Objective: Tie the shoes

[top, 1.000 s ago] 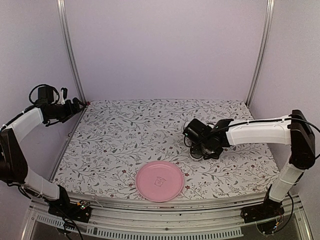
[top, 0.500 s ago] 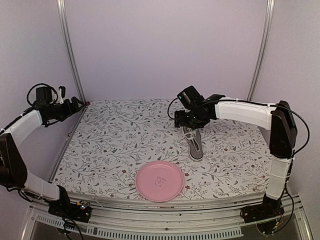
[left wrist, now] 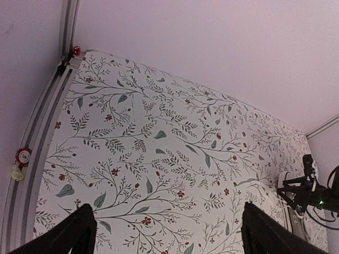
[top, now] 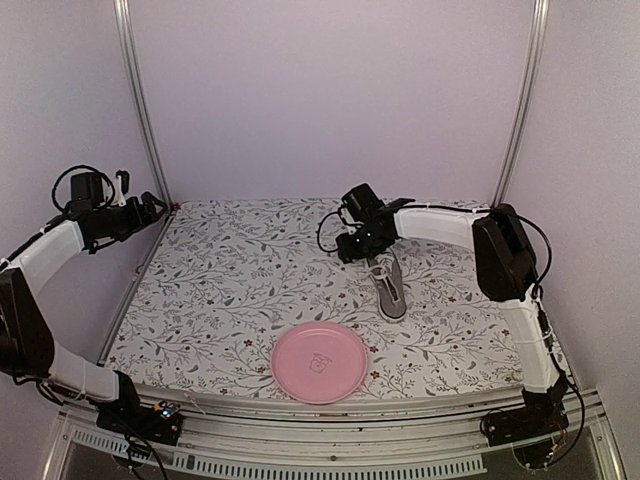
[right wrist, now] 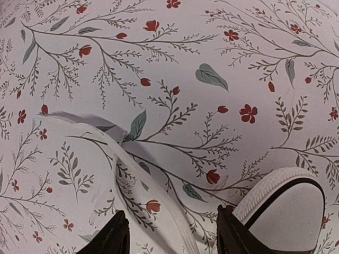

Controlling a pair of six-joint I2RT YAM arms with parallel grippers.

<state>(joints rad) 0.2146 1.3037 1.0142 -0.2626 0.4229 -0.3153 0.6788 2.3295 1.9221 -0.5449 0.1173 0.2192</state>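
Hovering over the far end of the shoe (top: 390,290), the right gripper (right wrist: 172,233) has its jaws partly spread. One white lace (right wrist: 135,169) runs between the fingers (right wrist: 116,235) (not pinched, as far as the wrist view shows). The shoe lies on the floral table (top: 230,290), right of centre, just beyond the pink plate (top: 320,362). At the far left corner the left gripper (left wrist: 167,225) hangs with jaws wide apart, holding nothing.

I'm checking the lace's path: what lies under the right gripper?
A white lace crosses the flowered table between the open jaws, beside the white toe cap of the shoe. From above, the gripper covers the shoe's far end.
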